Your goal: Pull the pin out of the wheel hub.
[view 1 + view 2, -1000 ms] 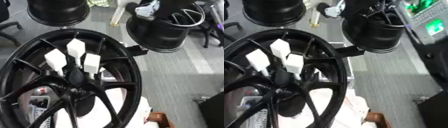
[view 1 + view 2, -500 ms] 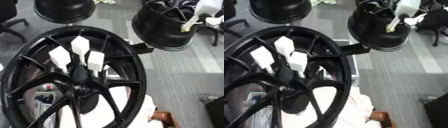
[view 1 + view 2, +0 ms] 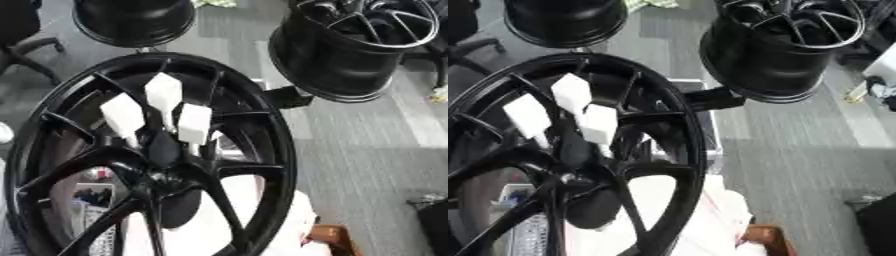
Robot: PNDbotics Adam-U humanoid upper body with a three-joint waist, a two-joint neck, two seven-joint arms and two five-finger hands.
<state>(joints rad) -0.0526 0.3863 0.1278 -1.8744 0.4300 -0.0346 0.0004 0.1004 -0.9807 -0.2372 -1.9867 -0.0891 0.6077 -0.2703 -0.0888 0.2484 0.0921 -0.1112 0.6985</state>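
Note:
A large black wheel hub [image 3: 273, 131] stands tilted and fills the left and middle of both views. Three white block-shaped pins stick out around its dark centre [image 3: 163, 150]: one at the top [image 3: 164, 94], one to the left [image 3: 122, 114], one to the right [image 3: 194, 123]. All three sit in the hub, side by side. My right hand shows at the right edge, and nothing touches the pins.
Two more black wheels sit raised above the grey carpet behind: one at the top right [image 3: 350, 47], one at the top left [image 3: 136, 20]. A black chair [image 3: 19, 42] is at the far left. White material [image 3: 702, 220] and a brown thing [image 3: 328, 239] lie below the hub.
The whole picture has shifted, so the camera has moved. The hub and its three white pins keep the same arrangement. My right hand has moved to the right edge.

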